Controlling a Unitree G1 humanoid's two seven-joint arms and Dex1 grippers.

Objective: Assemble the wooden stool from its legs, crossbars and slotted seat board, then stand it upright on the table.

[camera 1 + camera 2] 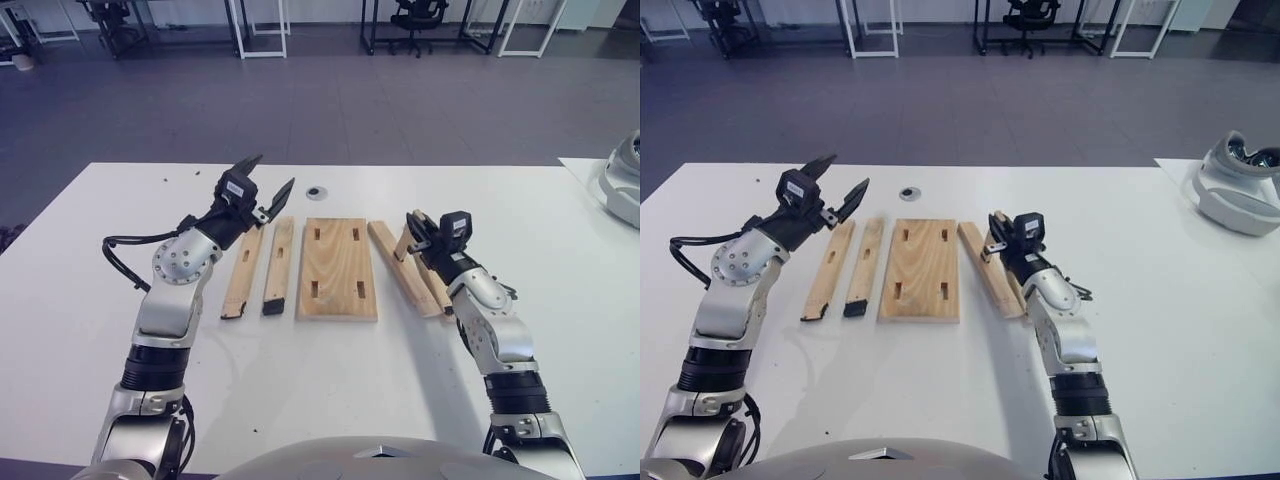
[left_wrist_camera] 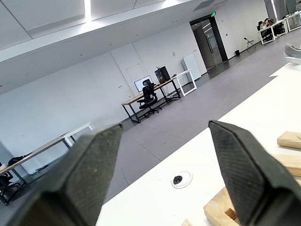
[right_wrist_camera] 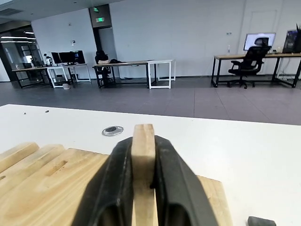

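Bright, even light falls from a ceiling light strip (image 2: 87,8) overhead, and the white desk (image 1: 560,300) throws it back strongly without hard glare. The seat board (image 1: 338,268) and the wooden bars (image 1: 244,272) beside it cast only thin, soft shadows, and the grey floor (image 1: 400,110) behind carries a faint sheen. Close to the wrist lenses the fingers (image 2: 244,174) of the left claw (image 2: 163,128) and the right claw (image 3: 142,140) show near-black against the lit walls (image 3: 188,37), the wood strip (image 3: 143,179) clamped in the latter catching the light.
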